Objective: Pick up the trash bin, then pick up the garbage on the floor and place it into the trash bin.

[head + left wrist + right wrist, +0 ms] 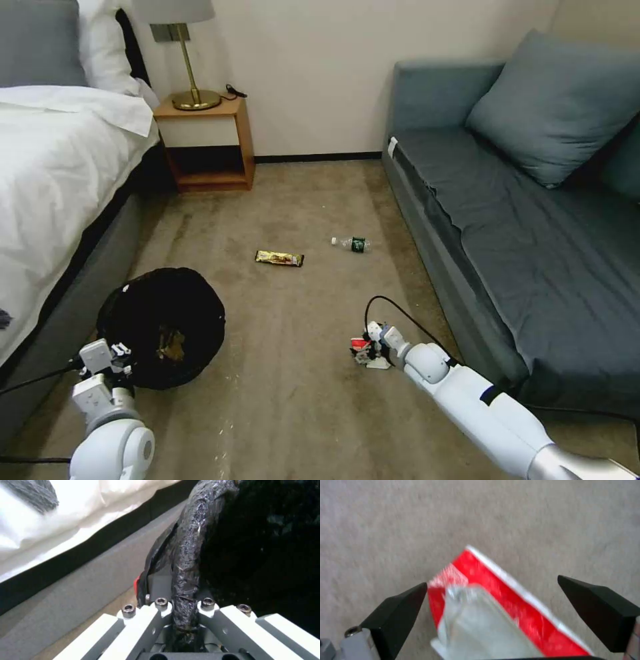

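The red-and-white packet lies on the carpet just in front of the sofa, between the spread black fingers of the right gripper; neither finger appears to press it, so it is straddled, not yet pinched. In the right wrist view a clear flap lies over the packet's near end.

Toward the bed, well apart from the sofa, the trash bin with its black bag is held by the left gripper, which is pressed together on the bagged rim. Something tan shows inside the bin. Farther from the sofa's front, in open carpet, lie the snack bar wrapper and, nearer the sofa, the small bottle.

Risks, as judged from this moment: the packet is flat, so the fingers may close over it and scrape carpet, or catch only the clear flap and let it slip during the lift. The bin is gripped at one point of a slick bag-covered rim; it may tilt or slide, spilling its contents. The cable looping at the right wrist could snag.
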`<state>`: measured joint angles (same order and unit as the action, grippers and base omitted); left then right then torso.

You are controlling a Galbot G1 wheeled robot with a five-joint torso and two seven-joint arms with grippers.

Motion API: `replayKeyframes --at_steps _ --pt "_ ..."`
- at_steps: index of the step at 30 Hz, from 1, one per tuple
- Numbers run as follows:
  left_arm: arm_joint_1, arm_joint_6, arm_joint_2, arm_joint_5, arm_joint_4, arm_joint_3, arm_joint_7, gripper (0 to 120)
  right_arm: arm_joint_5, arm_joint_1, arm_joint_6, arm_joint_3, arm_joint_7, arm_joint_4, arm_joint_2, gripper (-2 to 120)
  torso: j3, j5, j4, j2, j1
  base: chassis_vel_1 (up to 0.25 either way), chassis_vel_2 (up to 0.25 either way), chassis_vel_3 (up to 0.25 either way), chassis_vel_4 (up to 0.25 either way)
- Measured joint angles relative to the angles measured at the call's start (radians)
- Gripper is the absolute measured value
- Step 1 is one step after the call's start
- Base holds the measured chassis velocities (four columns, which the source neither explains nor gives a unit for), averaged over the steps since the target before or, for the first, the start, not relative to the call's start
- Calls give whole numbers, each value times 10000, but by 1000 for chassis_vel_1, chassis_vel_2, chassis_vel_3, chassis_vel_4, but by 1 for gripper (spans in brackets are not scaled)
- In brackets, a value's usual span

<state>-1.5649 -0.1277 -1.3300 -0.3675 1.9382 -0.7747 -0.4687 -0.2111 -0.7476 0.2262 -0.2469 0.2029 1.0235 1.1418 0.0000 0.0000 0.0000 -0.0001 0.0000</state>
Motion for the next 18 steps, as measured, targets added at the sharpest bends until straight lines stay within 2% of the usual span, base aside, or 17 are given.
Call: replayKeyframes --at_steps 3,6,7,15,17,18 --pt "-12 21 -20 0 3 -19 -4 3 186 -53 -41 128 230 -234 34 100 0 0 0 0 0 0 0 0 0" --pt "-28 41 -110 76 2 32 -4 3 439 -47 -168 319 393 -627 151 90 0 0 0 0 0 0 0 0 0" --pt "-28 41 -110 76 2 32 -4 3 439 -47 -168 319 393 -627 151 90 0 0 0 0 0 0 0 0 0" --pt "-20 86 -188 151 -33 79 -4 3 591 -5 -299 484 544 -852 202 57 0 -2 0 0 0 0 0 0 0" --pt "-27 91 -189 152 -33 76 -4 3 616 -14 -313 497 554 -870 206 55 0 -2 0 0 0 0 0 0 0" --pt "-40 104 -189 156 -33 64 -2 3 666 -40 -339 519 595 -895 217 47 0 -1 0 0 0 0 0 0 0"
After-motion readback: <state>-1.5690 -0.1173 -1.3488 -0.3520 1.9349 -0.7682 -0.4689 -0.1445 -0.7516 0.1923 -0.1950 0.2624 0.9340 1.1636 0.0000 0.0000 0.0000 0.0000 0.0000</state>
